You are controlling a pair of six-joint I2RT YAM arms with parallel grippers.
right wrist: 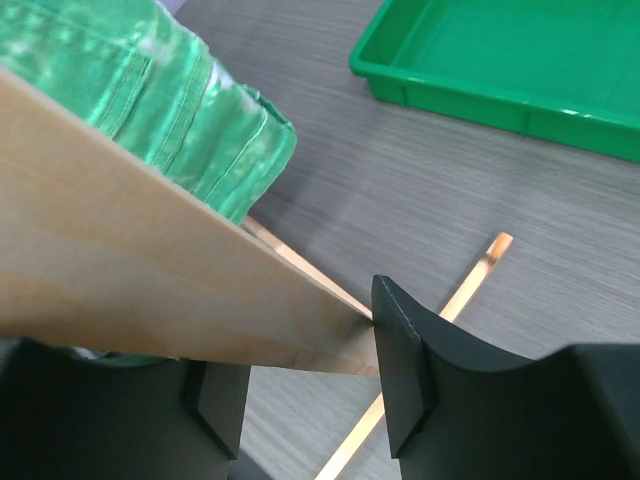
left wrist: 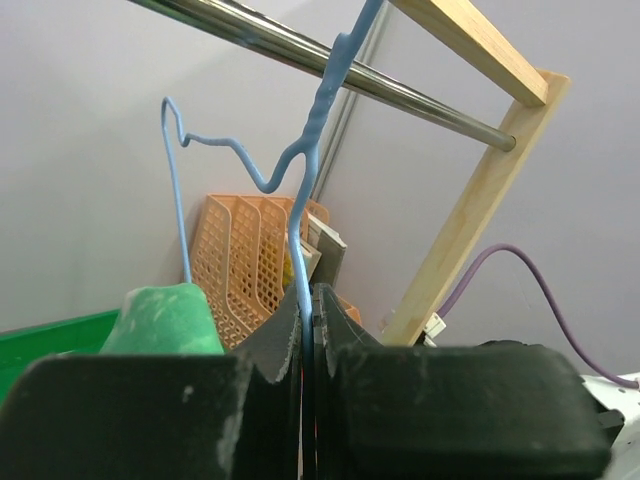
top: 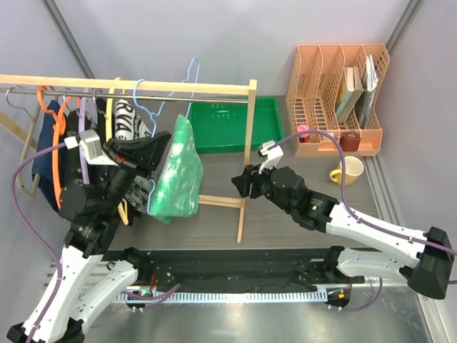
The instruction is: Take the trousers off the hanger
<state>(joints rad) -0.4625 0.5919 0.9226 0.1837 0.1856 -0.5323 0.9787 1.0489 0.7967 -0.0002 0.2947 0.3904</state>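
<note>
As only wrist views show: left gripper (left wrist: 308, 300) pinches hanger (left wrist: 318, 120) | right gripper (right wrist: 305, 360) straddles post (right wrist: 150, 250), grip unclear

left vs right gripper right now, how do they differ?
The left gripper is shut, pinching the blue wire hanger; the right gripper has its jaws apart. The left sits beside the trousers below the metal rail; the right straddles the rack's wooden post, and I can't tell whether it is clamped. Both are black two-finger grippers at the rack.

You get bright, even light and soft shadows; glare streaks the worktop (top: 285, 321); the trousers (left wrist: 165, 320) blur up close.
</note>
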